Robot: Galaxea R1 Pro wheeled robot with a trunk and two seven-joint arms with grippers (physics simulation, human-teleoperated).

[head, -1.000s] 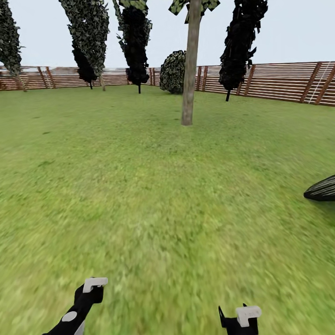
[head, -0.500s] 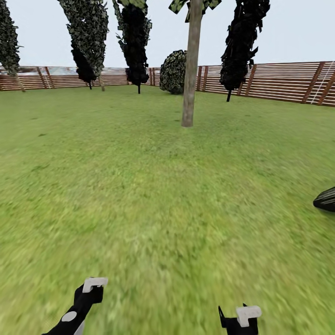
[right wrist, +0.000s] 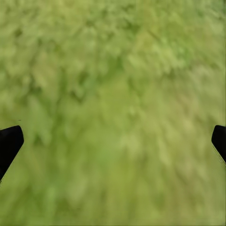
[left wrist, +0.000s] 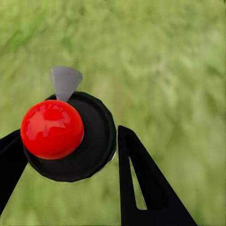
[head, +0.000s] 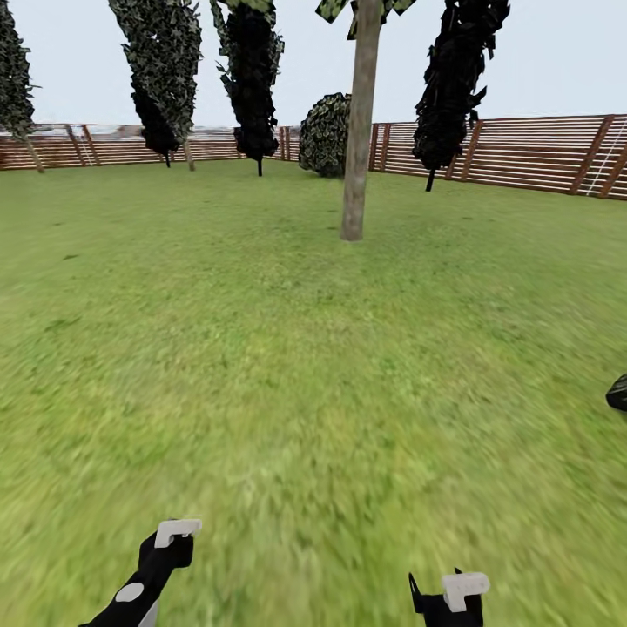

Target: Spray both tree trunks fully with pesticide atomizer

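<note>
Ahead of both grippers, open lawn [head: 287, 348] runs unobstructed to a pale tree [head: 359, 131] before the slatted fence [head: 522, 152]. Left gripper [left wrist: 70, 155] closes around a black-bodied, red-balled object [left wrist: 52, 128]; right gripper [right wrist: 113, 141] spread wide. No lettering legible.

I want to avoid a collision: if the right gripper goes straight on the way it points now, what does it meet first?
Probably the lawn. In its wrist view the right gripper looks between spread fingers at blurred grass alone; how far off is unclear.
</note>
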